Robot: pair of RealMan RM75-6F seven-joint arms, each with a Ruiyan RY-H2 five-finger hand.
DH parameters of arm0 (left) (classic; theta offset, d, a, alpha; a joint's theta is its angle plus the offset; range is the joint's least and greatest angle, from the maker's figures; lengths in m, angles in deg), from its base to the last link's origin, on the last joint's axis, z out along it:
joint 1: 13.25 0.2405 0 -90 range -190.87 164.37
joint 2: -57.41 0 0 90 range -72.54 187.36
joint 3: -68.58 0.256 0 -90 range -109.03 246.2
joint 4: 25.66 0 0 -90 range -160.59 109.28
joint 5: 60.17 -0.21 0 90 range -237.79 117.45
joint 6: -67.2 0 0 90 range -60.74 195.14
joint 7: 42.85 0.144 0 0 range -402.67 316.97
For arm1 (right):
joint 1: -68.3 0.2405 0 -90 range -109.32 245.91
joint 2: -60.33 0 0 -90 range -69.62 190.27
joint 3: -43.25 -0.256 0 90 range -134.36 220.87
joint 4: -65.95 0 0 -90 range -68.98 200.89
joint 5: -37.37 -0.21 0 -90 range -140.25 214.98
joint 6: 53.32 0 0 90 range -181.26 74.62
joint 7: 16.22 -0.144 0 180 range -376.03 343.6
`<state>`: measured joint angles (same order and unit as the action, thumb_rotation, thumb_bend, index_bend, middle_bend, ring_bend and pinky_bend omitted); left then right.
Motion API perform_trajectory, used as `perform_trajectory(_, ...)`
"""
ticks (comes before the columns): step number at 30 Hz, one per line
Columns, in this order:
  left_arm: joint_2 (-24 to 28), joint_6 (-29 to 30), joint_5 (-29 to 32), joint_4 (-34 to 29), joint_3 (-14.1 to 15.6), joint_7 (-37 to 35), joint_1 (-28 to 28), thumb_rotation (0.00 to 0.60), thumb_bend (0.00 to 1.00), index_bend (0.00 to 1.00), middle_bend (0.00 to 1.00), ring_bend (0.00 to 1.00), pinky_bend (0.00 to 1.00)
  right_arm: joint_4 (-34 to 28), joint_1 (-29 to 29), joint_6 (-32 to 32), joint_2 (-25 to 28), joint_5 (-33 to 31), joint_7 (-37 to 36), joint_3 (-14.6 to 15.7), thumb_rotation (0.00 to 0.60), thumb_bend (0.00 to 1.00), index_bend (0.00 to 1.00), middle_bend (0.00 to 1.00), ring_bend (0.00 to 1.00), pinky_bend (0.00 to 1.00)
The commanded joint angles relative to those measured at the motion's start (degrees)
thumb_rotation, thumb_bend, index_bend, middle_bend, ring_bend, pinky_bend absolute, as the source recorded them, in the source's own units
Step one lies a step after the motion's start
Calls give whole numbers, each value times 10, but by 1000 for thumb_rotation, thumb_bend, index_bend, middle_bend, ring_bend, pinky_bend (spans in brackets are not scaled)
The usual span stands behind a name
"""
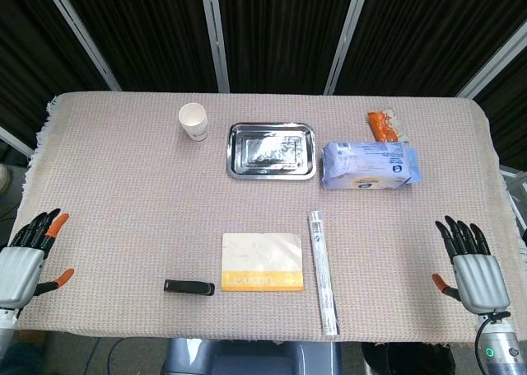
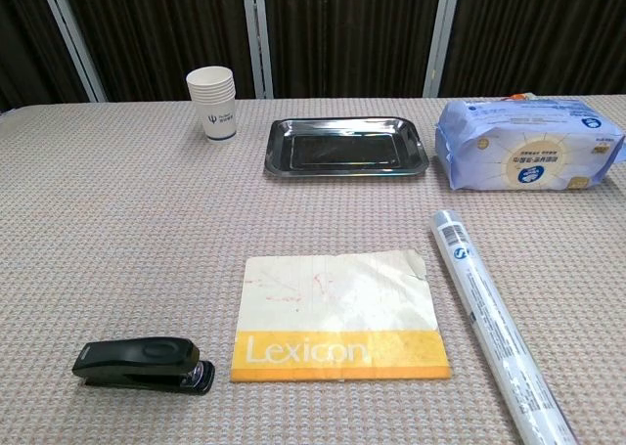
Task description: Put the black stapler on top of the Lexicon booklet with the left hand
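Stapler (image 1: 189, 288) lies flat on counter (image 1: 123, 194), just left of booklet (image 1: 262, 261), not touching; nothing on booklet yet. Left hand (image 1: 25, 264) at counter's left edge, fingers (image 1: 41, 225) spread wide, holding nothing, well apart from stapler. Right hand (image 1: 472, 269) at right edge, also spread, empty. Roll (image 1: 324, 272) just right of booklet. Tray (image 1: 272, 150), cup (image 1: 193, 121), wipes pack (image 1: 369, 164) further back.

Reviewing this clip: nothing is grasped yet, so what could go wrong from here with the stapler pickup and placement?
1. The black stapler lies flat and low on the woven tablecloth; the left hand, open at the table edge, may snag the cloth or slip off.
2. The Lexicon booklet lies close beside the stapler, so a sideways approach might nudge it toward the plastic roll.
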<state>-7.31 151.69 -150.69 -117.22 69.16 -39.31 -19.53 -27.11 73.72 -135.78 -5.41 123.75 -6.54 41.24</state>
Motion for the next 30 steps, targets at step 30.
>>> perform_trajectory(30,-106,-101,-113,-39,67,115,-57,600,199,189,208,176,326,6,4,-11,13,25,-55,1,600,172,0,0,0,0)
